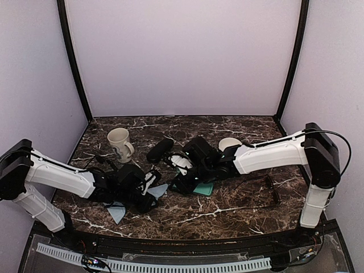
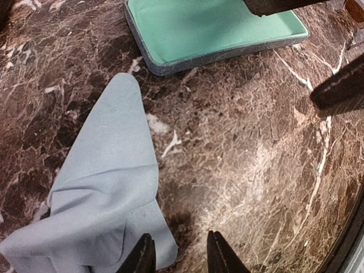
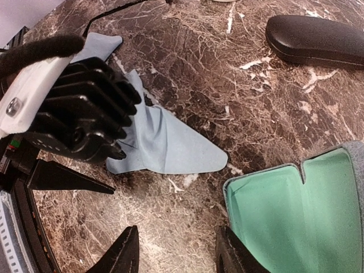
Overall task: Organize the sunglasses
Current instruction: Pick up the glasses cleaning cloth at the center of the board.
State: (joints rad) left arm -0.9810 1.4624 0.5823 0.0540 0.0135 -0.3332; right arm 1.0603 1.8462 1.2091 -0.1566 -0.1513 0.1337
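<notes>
Table (image 1: 239,219): dark veined marble, pale walls on three sides.
Cloth (image 2: 102,193): blue and rumpled, lying front-left, nearest the arm bases.
Left gripper (image 2: 180,244): right down over the cloth's edge, jaws a narrow way apart, a corner of the cloth and bare marble between them, holding nothing.
Sunglasses (image 1: 273,190): one pair lies flat at the right of the table, well apart from both grippers and outside any case. I cannot pick out a second pair for sure.
Open case (image 3: 296,216): blue-grey with a green lining, mid-table; the part in view is bare.
Right gripper (image 3: 177,239): poised just beside the open case, jaws moderately apart, empty.
Black case (image 3: 318,37): closed, further back.
Mug (image 1: 119,143): cream, standing upright at the far left.
Handling, my call: light, thin-framed and fragile at the hinges, with slick lenses that scratch. Pinch across the bridge or front rim, gently, never by a slim arm.
</notes>
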